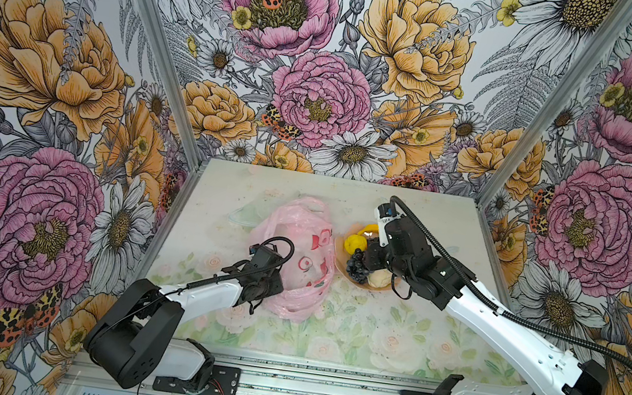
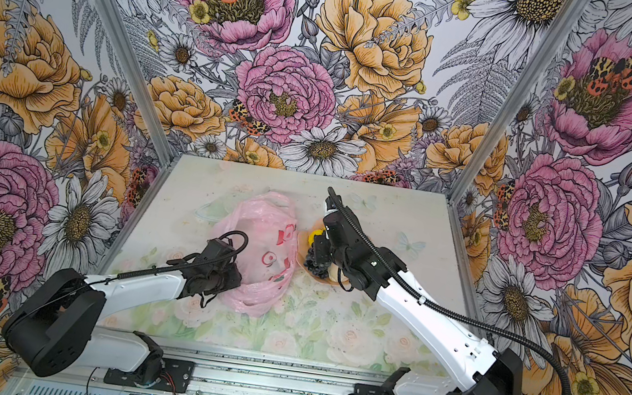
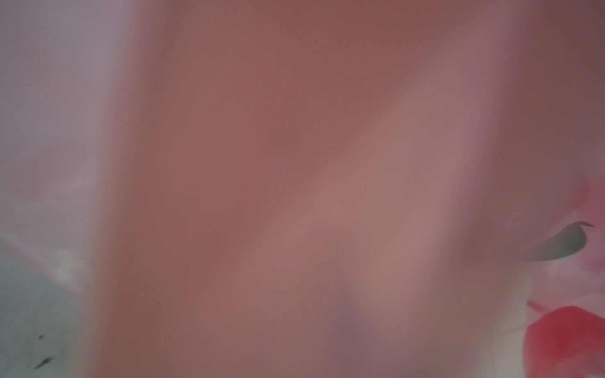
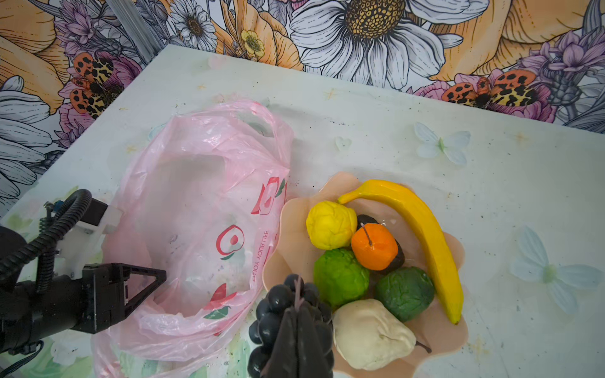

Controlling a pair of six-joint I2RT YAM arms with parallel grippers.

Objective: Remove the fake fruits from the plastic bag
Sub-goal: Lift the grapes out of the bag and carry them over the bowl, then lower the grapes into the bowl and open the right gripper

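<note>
The right jaws are pinched together on the stem of the grape bunch (image 4: 278, 311), which sits right beneath them at the rim of the peach bowl (image 4: 294, 222). The banana (image 4: 422, 229), lemon (image 4: 330, 224) and orange (image 4: 375, 245) lie just beyond them. The plastic bag (image 4: 196, 196) looks slack and empty, draped around the left jaws, whose gap I cannot make out. Next the right jaws should part and lift clear.
</note>
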